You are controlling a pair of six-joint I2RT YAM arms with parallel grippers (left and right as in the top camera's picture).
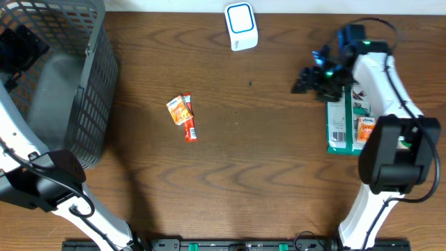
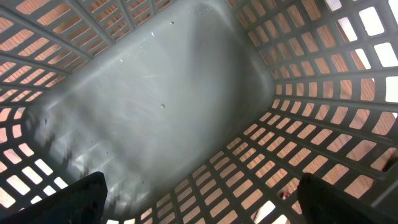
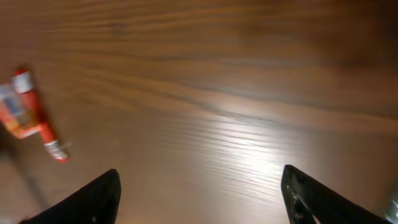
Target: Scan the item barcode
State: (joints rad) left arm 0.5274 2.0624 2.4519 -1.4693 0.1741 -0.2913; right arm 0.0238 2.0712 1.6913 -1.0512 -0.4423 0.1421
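A small orange packet and a red stick packet lie together in the middle of the wooden table; in the right wrist view the orange packet shows at the far left. A green box with a barcode label lies flat at the right, partly under the right arm. The white and blue scanner stands at the back edge. My right gripper hovers open over bare wood, left of the green box, with nothing between its fingers. Inside the basket, my left gripper is open and empty.
A grey mesh basket fills the back left corner; its solid floor and lattice walls fill the left wrist view. Bare wood lies between the packets and the right arm.
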